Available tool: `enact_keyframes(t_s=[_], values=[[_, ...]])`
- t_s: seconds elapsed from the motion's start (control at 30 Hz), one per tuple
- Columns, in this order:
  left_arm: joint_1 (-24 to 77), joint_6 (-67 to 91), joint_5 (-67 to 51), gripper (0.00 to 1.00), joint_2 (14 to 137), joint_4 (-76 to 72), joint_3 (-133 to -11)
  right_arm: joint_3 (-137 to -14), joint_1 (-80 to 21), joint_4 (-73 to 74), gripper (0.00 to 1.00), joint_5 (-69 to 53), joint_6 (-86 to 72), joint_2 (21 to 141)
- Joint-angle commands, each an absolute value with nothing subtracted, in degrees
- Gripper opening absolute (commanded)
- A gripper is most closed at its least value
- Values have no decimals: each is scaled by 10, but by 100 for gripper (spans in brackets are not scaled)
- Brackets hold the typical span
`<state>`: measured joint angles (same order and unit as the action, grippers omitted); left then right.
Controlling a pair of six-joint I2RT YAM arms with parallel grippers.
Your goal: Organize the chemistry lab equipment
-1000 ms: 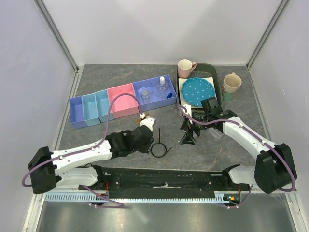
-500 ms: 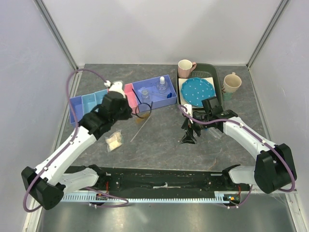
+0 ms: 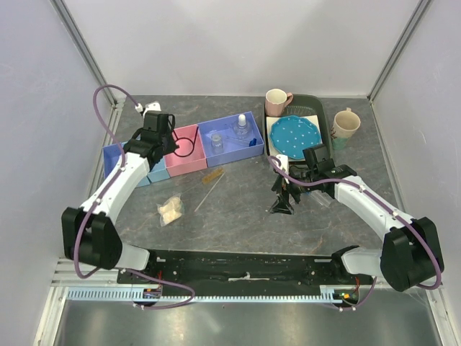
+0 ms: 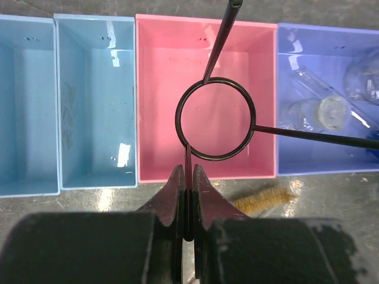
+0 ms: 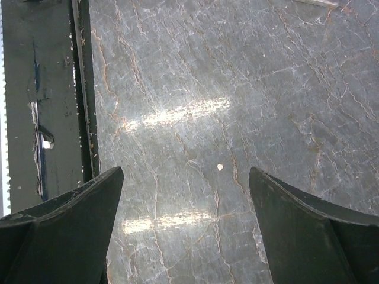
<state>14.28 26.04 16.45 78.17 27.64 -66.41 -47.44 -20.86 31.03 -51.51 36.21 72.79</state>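
Idling above the tabletop (image 5: 207, 89), the right gripper (image 5: 185, 174) is held wide open, empty, clear of the work. Over the tray's (image 4: 35, 106) pink compartment (image 4: 157, 71), the black wire loop (image 4: 177, 120) is pinched by its stem in the closed left gripper (image 4: 187, 177), seemingly for dropping in.

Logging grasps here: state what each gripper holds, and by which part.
The left gripper pinches the black wire loop by one straight leg, its ring over the pink bin. The right gripper is open, holding nothing.
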Motion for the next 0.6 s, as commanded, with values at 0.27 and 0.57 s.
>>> enact_keyframes(t_s=[0.27, 0.57], values=[[118, 227, 136, 2, 896, 174, -694, -474, -199, 293, 95, -531, 355, 715], [111, 225, 125, 42, 910, 183, -694, -483, -193, 293, 95, -531, 352, 722]])
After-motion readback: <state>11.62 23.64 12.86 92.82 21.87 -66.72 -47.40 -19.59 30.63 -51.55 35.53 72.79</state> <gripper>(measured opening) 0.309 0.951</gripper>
